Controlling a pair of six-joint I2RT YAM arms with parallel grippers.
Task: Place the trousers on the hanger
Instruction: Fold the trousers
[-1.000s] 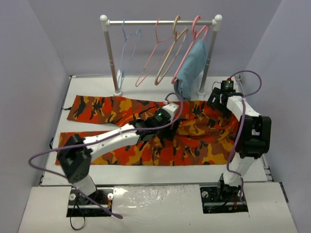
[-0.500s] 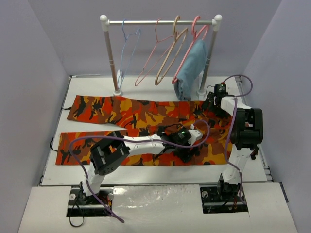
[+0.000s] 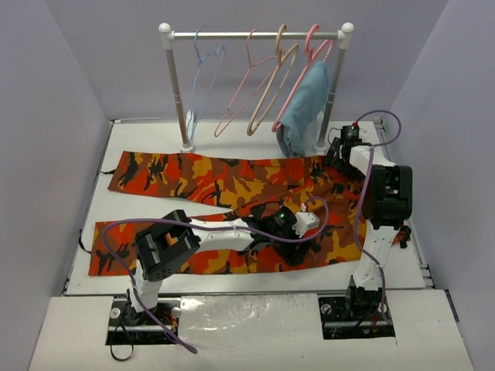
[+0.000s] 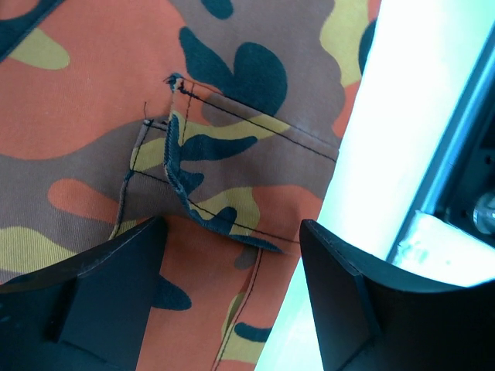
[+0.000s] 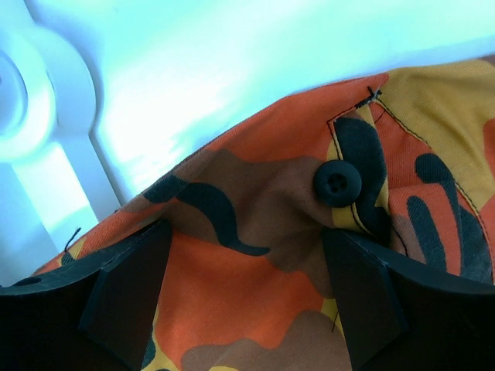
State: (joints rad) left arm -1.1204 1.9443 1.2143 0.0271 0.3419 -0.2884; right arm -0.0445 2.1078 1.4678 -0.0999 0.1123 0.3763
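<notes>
The trousers [image 3: 209, 182] lie spread flat on the desk [image 3: 147, 139], well apart from the hanger [image 3: 203, 85] on the rail [image 3: 255, 35] behind; the left pincer [image 4: 232, 228] gapes over a stitched tab [image 4: 176, 170] at the waist's near edge, the right pincer [image 5: 247, 232] gapes by the button [image 5: 337, 183]; a pinch catching only the tab or one layer may slip, leaving the cloth sagging when raised.

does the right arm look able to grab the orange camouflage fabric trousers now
Probably yes: the right gripper hangs open over the trousers near a black round button, with nothing between.
</notes>
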